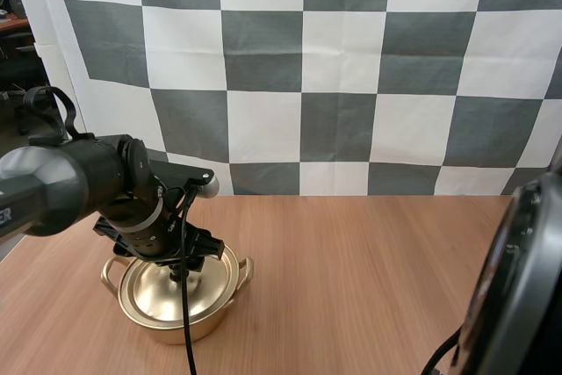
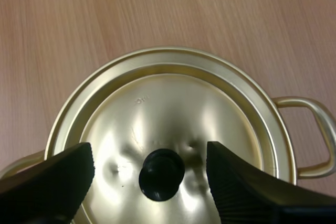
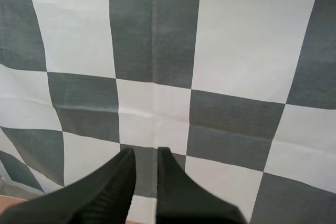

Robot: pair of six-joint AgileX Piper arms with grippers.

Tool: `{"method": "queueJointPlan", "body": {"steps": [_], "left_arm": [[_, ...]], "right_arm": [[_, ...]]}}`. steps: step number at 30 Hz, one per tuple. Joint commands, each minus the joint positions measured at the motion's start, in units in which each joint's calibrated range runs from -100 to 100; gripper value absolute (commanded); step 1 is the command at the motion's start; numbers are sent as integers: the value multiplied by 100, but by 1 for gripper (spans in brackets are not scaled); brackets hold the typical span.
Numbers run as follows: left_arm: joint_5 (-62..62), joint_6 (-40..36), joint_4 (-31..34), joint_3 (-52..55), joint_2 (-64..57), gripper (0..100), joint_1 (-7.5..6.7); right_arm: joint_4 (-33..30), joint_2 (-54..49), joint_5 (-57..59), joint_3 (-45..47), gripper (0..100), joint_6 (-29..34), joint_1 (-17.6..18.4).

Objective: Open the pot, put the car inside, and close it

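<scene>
Wood table (image 1: 369, 270), lidded gold pot (image 1: 189, 327), left hand (image 2: 149, 156) spread around black knob (image 2: 161, 174)

The right gripper (image 3: 145, 151) is shown with nothing held between its tips. Its two black fingers (image 3: 113, 195) are drawn almost together into one dark wedge, only a narrow slit being left between the tips, and fine ribbing is seen on the inner face of one. A small strip of the wooden table (image 3: 6, 209) is seen beside the fingers' base.
</scene>
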Motion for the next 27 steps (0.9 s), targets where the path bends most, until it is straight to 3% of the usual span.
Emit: {"method": "queueJointPlan", "body": {"steps": [1, 6, 14, 22, 27], "left_arm": [[-12, 26, 5, 7, -6, 100, 4], [-35, 15, 5, 7, -6, 100, 4], [-65, 15, 27, 7, -6, 100, 4], [238, 15, 284, -66, -20, 100, 4], [551, -216, 284, -706, -20, 100, 4]], "right_arm": [[-67, -6, 0, 5, 26, 6, -5], [-194, -6, 0, 296, 26, 30, -5], [-195, -6, 0, 1975, 26, -307, -5], [-187, -6, 0, 1951, 26, -307, -5], [-176, -6, 0, 1951, 26, -307, -5]]}}
